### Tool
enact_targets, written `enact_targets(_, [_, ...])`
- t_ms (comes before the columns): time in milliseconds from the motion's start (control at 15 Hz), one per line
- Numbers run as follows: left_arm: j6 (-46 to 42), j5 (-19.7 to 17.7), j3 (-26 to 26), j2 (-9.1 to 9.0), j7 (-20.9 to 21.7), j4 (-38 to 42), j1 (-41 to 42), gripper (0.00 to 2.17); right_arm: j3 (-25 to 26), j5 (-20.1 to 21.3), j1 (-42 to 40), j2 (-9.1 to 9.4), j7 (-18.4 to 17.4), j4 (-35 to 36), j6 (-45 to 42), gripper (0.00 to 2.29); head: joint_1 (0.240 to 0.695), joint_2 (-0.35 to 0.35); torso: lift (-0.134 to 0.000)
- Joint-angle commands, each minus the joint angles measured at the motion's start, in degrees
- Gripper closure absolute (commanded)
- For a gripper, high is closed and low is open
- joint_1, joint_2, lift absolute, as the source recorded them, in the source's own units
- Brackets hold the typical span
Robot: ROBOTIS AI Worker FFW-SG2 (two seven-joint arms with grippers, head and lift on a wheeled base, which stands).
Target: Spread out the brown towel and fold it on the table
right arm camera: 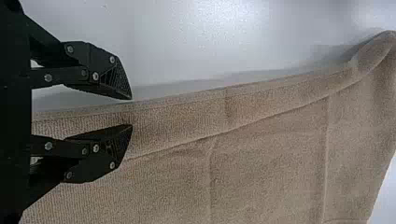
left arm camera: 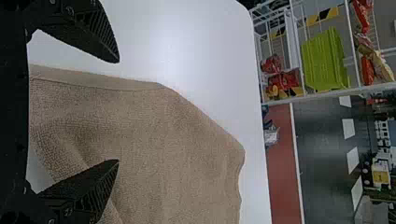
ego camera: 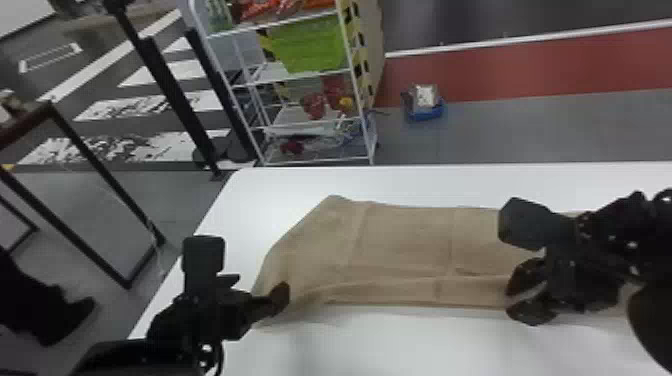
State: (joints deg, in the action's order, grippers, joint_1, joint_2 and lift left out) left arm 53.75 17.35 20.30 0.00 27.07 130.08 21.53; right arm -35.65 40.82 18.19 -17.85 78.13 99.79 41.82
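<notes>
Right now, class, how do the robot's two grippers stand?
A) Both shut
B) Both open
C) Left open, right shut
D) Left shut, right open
B: the left gripper has its fingers wide apart, and the right gripper shows a smaller but clear gap between its fingertips.

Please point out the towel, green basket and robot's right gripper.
Brown towel (ego camera: 407, 240), head view: middle of its cloth.
Green basket (left arm camera: 325, 60), left wrist view: its side.
Right gripper (right arm camera: 131, 112), right wrist view: between its fingertips.
</notes>
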Motion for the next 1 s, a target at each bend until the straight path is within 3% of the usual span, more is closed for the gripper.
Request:
enact_targets(0, [0.0,0.0,0.0,-0.15,0.0,0.0,0.0,0.14,0.1,-0.1,0.0,0.18,0.2,-0.3,-0.4,0.95,0.695,0.350,-0.124])
enact_targets(67, [0.0,0.1,0.0,-0.15,0.0,0.0,0.0,0.14,0.2,-0.3,0.0,0.36,0.2,-0.3,-0.4,1.03,0.695,0.350,-0.124])
enact_targets(533, [0.0,0.1,-0.1,-0.15,0.0,-0.1,0.1,0.14,2.3,-2.8,0.1,0.18,0.2,0.5,0.5,1.03,0.695,0.350,-0.124])
enact_targets(733, [0.0,0.1,0.0,-0.15,0.0,0.0,0.1,0.14,2.7,-4.4,-1.4,-2.89,0.2,5.8,1.9,1.03,0.695,0.350,-0.124])
enact_targets(933, [0.0,0.1,-0.1,-0.15,0.0,-0.1,0.1,0.14,2.1,-6.6,-5.3,-8.08,0.2,13.1,5.1,1.03,0.695,0.350,-0.124])
